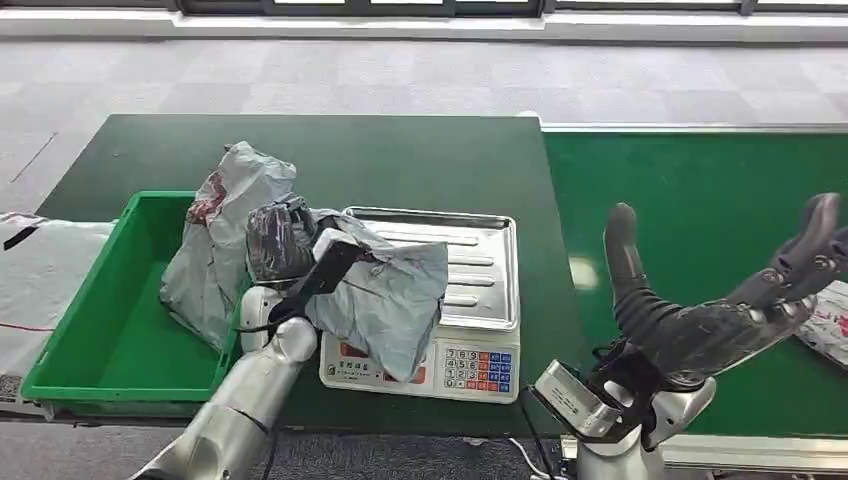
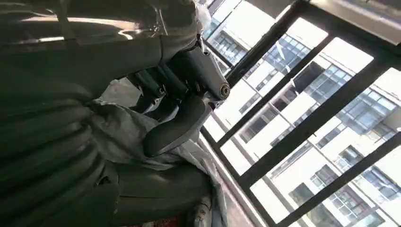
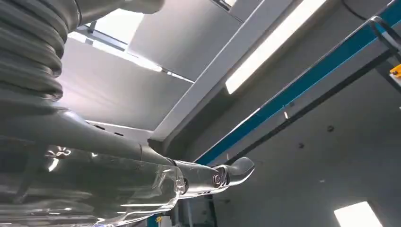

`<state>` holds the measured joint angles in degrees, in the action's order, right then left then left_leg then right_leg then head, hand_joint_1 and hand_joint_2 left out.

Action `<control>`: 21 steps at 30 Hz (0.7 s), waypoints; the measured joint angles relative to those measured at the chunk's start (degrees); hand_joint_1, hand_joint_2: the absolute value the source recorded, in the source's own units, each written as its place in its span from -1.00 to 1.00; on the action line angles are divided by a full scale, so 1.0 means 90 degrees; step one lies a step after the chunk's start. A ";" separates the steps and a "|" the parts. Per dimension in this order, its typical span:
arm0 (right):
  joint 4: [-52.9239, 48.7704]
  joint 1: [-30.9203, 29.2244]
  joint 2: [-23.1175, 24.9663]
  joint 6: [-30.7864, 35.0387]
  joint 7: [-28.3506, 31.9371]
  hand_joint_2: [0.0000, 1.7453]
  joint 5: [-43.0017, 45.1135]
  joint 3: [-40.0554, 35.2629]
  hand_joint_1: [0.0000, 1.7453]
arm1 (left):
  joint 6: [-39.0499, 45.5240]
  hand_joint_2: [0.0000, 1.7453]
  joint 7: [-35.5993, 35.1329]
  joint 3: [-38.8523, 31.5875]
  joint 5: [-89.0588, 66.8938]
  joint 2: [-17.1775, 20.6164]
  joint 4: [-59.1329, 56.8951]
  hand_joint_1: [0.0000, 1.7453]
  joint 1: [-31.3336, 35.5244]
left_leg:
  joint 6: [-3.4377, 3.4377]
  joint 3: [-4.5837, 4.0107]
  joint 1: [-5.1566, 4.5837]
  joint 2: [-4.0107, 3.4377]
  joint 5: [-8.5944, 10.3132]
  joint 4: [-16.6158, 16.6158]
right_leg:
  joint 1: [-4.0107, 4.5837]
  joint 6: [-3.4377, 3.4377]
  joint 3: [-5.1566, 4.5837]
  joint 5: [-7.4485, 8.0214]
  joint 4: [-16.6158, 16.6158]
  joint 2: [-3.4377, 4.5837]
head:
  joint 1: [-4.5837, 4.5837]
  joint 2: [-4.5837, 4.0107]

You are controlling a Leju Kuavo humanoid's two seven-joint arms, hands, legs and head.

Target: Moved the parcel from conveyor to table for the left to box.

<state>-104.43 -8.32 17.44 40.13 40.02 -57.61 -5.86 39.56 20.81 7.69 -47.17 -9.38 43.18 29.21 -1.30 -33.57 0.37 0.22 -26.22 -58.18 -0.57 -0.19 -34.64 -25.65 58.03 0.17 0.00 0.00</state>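
Parcel (image 1: 395, 290): grey plastic mailer, crumpled, held up in the air, hanging partly in front of the scale's steel tray and front panel; held near its middle.
Left hand (image 1: 285, 240): dark fingers wrapped around the bunched middle of the parcel; in the left wrist view the thumb (image 2: 177, 125) presses against the grey film.
Right hand (image 1: 720, 300): raised above the conveyor, palm up, fingers spread apart, holding nothing.
Scale (image 1: 475, 300): white body, steel tray, coloured keypad at front; stands on the table just right of the box.
Box (image 1: 110, 330): green plastic bin at the table's left front.
Parcel's left part: grey, hanging over the box's right wall.
Table (image 1: 400, 160): dark green top.
Conveyor (image 1: 700, 190): green belt, right of the table; another white package (image 1: 830, 330) at its right edge.
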 measured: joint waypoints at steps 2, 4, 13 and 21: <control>0.0000 0.0009 0.0000 0.0000 0.0000 1.00 0.0000 0.0022 -1.00 | -0.0002 1.00 -0.0058 -0.0138 -0.0031 0.0002 0.0492 1.00 -0.0115 | 0.0000 -0.0004 0.0000 0.0000 0.0000 0.0000 | 0.0000 0.0000 -0.0004 0.0000 0.0000 0.0005 | 0.0000 0.0000; 0.0000 0.0022 0.0000 0.0000 0.0000 1.00 0.0010 0.0078 -1.00 | -0.0003 1.00 -0.0077 -0.0245 -0.0016 0.0005 0.0952 1.00 -0.0253 | -0.0001 -0.0004 -0.0001 0.0000 -0.0002 0.0000 | 0.0000 0.0000 -0.0005 0.0000 0.0000 0.0005 | 0.0000 0.0000; -0.0019 0.0078 0.0000 0.0000 0.0000 1.00 0.0002 0.0109 -1.00 | 0.0027 1.00 0.0433 -0.1157 -0.0837 -0.0338 0.3074 1.00 -0.0896 | -0.0005 -0.0007 -0.0001 -0.0009 -0.0005 0.0000 | 0.0003 0.0000 -0.0013 -0.0001 0.0000 0.0010 | 0.0000 0.0000; -0.0104 0.0116 0.0000 0.0000 -0.0002 1.00 0.0017 0.0114 -1.00 | 0.0036 1.00 0.1028 -0.2421 -0.1005 -0.0738 0.3856 1.00 -0.0909 | -0.0005 -0.0007 0.0000 -0.0006 -0.0003 0.0000 | 0.0004 0.0000 -0.0010 -0.0001 0.0000 0.0008 | 0.0000 0.0000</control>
<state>-105.37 -7.28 17.44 40.13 40.00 -57.46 -4.83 39.89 30.05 -14.10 -56.22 -16.02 77.88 21.03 -1.34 -33.63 0.37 0.17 -26.25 -58.18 -0.54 -0.19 -34.73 -25.67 58.03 0.24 0.00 0.00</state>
